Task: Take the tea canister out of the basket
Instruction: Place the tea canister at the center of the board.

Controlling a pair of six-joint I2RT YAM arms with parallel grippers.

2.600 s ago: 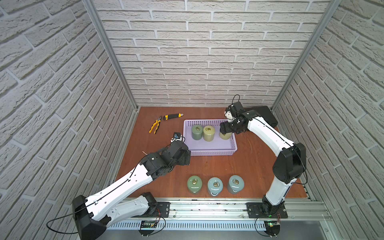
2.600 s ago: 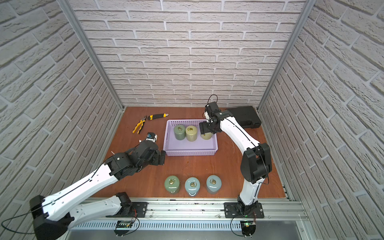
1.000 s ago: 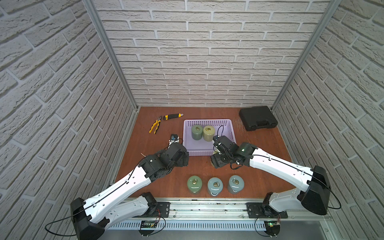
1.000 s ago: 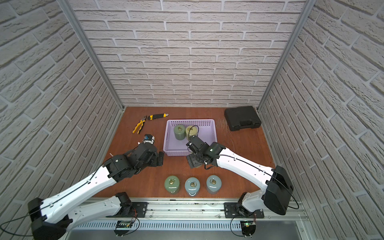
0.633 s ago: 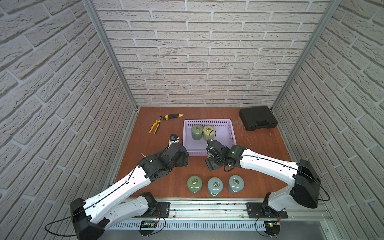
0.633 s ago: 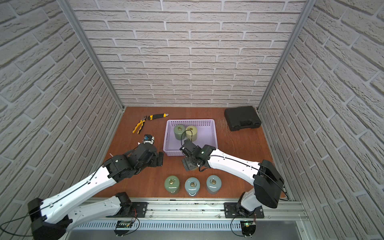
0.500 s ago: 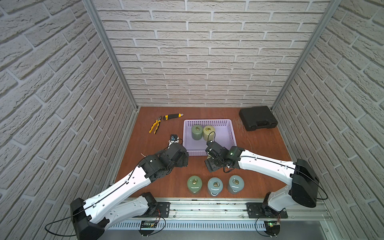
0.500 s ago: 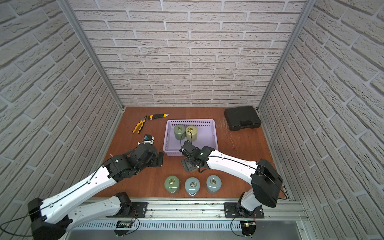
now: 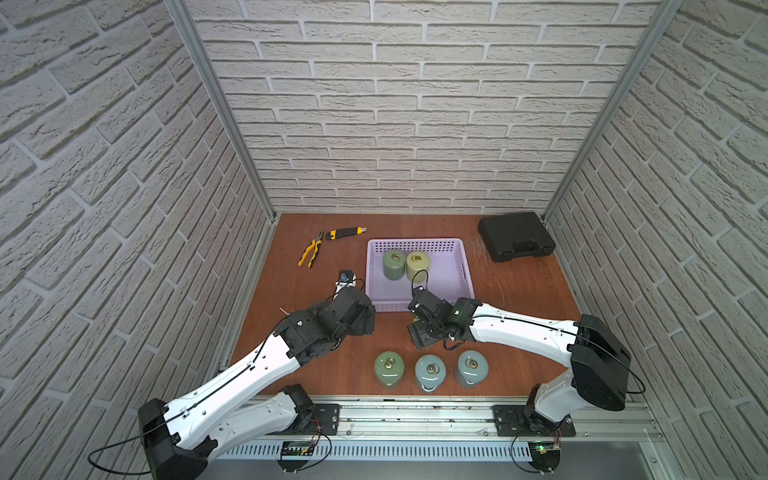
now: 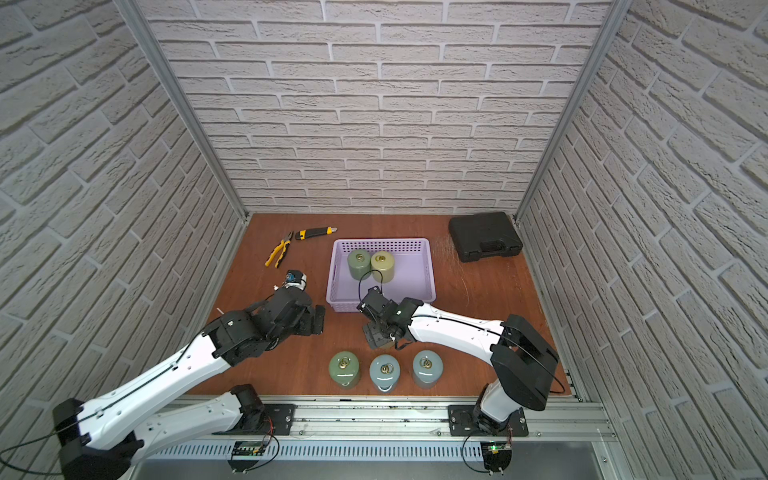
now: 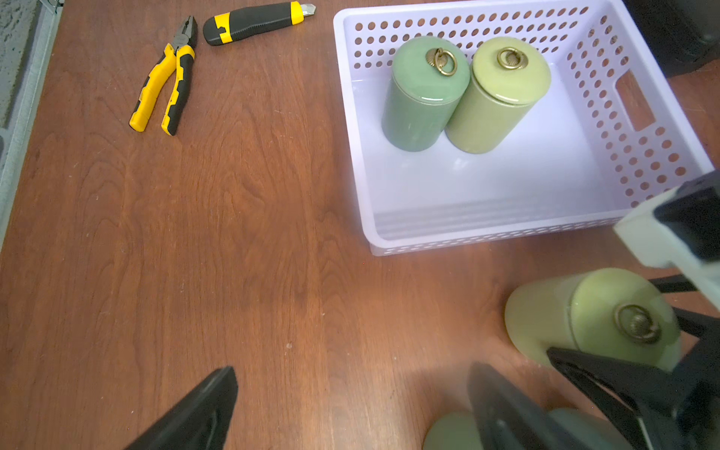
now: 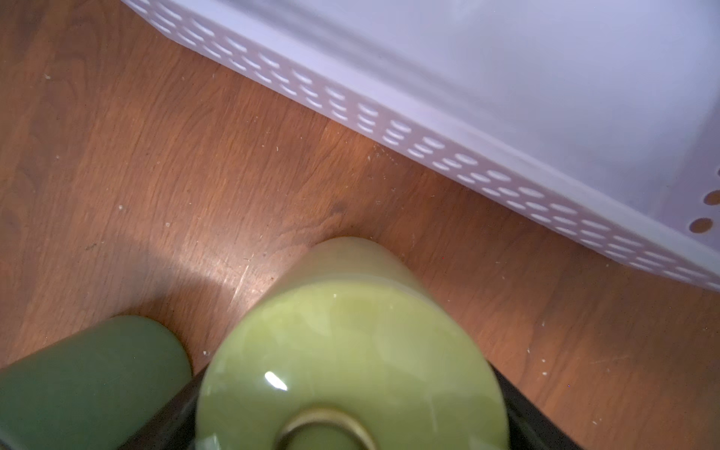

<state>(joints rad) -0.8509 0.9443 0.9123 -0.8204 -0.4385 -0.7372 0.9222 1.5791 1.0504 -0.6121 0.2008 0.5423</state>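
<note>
Canisters total six: pair [image 9: 394, 264] in basket [image 9: 463, 266], row of three [image 9: 430, 371] on counter [image 9: 532, 303], plus tea canister [image 11: 592, 315] clamped in right fingers [image 11: 623, 383] just outside basket's front wall, hidden by right arm [image 9: 519, 332] in both top views. Left fingers [image 11: 210, 409] spread, empty.

Legible markings: none are showing. The tea canister [image 11: 576, 311], basket [image 11: 600, 117], black case [image 9: 515, 241] and utility knife [image 11: 253, 23] are displaying no readable print.
</note>
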